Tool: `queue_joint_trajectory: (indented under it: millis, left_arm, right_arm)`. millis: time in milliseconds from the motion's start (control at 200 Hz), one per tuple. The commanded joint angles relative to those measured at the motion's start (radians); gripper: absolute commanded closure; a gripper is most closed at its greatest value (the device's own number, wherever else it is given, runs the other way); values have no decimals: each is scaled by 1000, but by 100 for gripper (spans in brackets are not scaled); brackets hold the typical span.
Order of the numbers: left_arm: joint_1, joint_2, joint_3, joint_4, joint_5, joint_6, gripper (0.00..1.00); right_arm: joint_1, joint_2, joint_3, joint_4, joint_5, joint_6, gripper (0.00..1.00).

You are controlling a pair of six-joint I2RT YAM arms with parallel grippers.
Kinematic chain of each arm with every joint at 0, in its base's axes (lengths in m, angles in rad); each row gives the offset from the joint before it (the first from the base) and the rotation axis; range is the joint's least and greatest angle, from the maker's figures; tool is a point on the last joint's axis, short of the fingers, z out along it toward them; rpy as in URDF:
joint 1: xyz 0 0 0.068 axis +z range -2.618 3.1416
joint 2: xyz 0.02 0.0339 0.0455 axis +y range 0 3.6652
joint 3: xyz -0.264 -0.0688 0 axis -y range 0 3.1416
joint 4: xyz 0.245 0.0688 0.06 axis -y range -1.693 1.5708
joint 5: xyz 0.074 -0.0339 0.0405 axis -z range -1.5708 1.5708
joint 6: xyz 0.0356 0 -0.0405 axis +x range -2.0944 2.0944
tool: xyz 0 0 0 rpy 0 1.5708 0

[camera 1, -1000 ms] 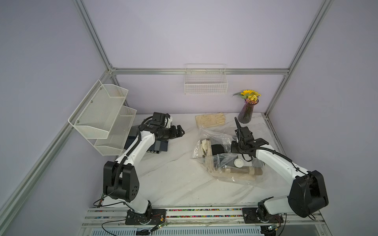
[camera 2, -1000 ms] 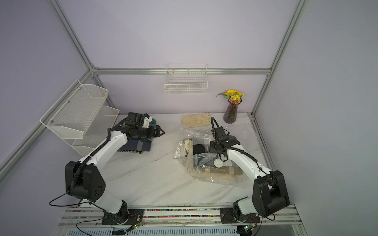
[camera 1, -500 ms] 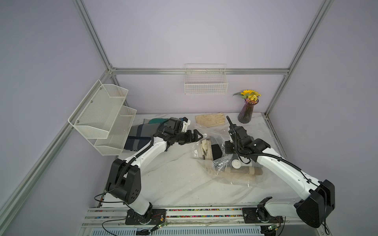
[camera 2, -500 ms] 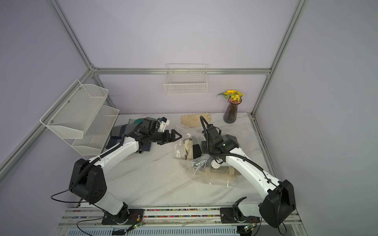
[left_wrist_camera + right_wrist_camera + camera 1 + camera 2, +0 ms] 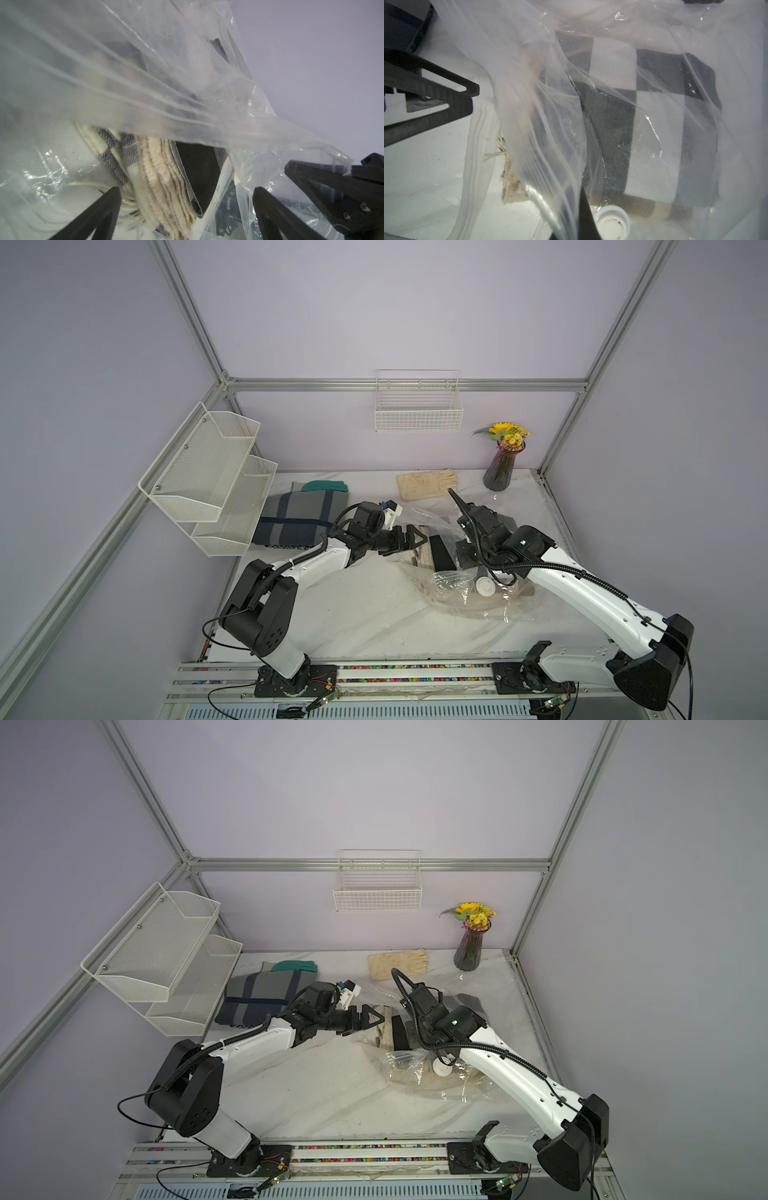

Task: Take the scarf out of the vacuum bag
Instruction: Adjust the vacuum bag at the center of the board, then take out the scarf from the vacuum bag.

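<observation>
Reaching into the bag mouth looks like the step here. The left gripper (image 5: 187, 189) has its jaws spread wide and empty, straddling the edge of the folded scarf (image 5: 166, 176), which sits inside the vacuum bag (image 5: 145, 72) on the table (image 5: 353, 614). The right gripper (image 5: 579, 224) is pinched closed on the crinkly clear film, tenting it up. Best bet is to go deep and bite the whole fuzzy cream-and-black checked stack, not the loose fringe or slippery plastic.
</observation>
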Motion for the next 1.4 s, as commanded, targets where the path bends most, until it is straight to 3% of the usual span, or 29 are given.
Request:
queue_joint_trajectory:
  millis: [0,240,510,805,1395]
  left_arm:
    - [-12,14,7,123,48,-26,0]
    - [-38,30,8,146,81,-21,0]
    - [-97,5,-31,203,134,-49,0]
    - [-175,1,-61,261,108,-77,0]
    - [-195,74,0,254,79,-74,1]
  right_arm:
    - [6,-42,20,-158,30,41,95]
    - [8,-69,37,-259,94,73,95]
    - [6,-28,55,-219,78,81,94]
    - [7,-10,74,-184,45,81,94]
    - [7,-68,18,-190,31,113,94]
